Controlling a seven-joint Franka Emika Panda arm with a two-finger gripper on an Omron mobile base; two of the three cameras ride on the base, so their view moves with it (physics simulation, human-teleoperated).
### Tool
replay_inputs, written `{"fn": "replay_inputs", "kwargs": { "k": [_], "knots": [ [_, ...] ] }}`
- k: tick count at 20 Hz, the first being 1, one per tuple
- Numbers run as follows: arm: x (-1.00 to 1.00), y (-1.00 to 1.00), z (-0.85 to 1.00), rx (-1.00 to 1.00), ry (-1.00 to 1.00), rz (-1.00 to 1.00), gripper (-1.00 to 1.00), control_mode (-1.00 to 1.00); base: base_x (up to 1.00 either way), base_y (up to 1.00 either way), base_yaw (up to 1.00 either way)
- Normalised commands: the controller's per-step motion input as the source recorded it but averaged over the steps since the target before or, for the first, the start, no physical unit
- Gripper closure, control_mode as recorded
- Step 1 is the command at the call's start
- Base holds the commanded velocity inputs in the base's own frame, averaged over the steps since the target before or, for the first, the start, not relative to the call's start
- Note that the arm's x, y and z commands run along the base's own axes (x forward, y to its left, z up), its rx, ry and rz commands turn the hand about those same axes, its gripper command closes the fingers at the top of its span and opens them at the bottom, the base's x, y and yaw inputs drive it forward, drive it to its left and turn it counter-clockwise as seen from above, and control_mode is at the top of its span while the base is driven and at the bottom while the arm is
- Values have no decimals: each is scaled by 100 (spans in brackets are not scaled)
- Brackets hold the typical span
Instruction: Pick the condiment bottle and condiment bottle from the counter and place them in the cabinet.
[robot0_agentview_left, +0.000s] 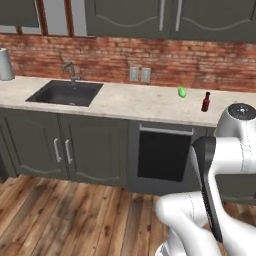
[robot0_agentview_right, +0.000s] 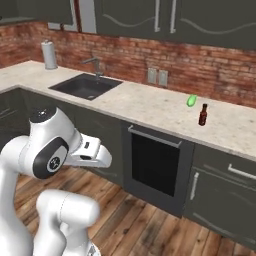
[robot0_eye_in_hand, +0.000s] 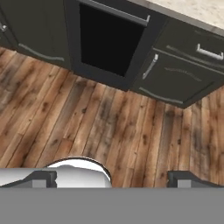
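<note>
A small dark red condiment bottle (robot0_agentview_left: 205, 101) (robot0_agentview_right: 202, 114) stands upright on the pale stone counter (robot0_agentview_left: 130, 100) (robot0_agentview_right: 150, 107), right of the middle. Just behind it to the left lies a small rounded green thing (robot0_agentview_left: 182, 92) (robot0_agentview_right: 191, 100); I cannot tell whether it is a bottle. The dark upper cabinet (robot0_agentview_left: 165, 20) (robot0_agentview_right: 165, 20) above them has its doors shut. My gripper (robot0_eye_in_hand: 113, 180) is open wide and empty. It hangs low in front of the base, pointing down at the wooden floor, far from the counter. One fingertip (robot0_eye_in_hand: 43, 179) shows at each lower side of the hand view.
A dark sink (robot0_agentview_left: 65, 93) (robot0_agentview_right: 85, 86) with a faucet (robot0_agentview_left: 70, 70) sits at the counter's left, and a paper towel roll (robot0_agentview_left: 5, 64) (robot0_agentview_right: 49, 55) beyond it. A black appliance front (robot0_agentview_left: 162, 155) (robot0_agentview_right: 155, 160) (robot0_eye_in_hand: 109, 39) lies under the counter. Wall outlets (robot0_agentview_left: 140, 74) are on the brick.
</note>
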Motion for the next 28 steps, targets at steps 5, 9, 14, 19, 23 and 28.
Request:
{"fn": "replay_inputs", "kwargs": {
  "k": [5,9,14,19,23,28],
  "knots": [
    [0,0,0,0,0,0,-100,100,-22,0,-35],
    [0,0,0,0,0,0,-100,100,-14,0,-33],
    [0,0,0,0,0,0,-100,100,0,-1,-19],
    [0,0,0,0,0,0,-100,100,20,-2,-4],
    [0,0,0,0,0,0,-100,100,54,-1,-9],
    [0,0,0,0,0,0,-100,100,36,8,-9]
  ]
}}
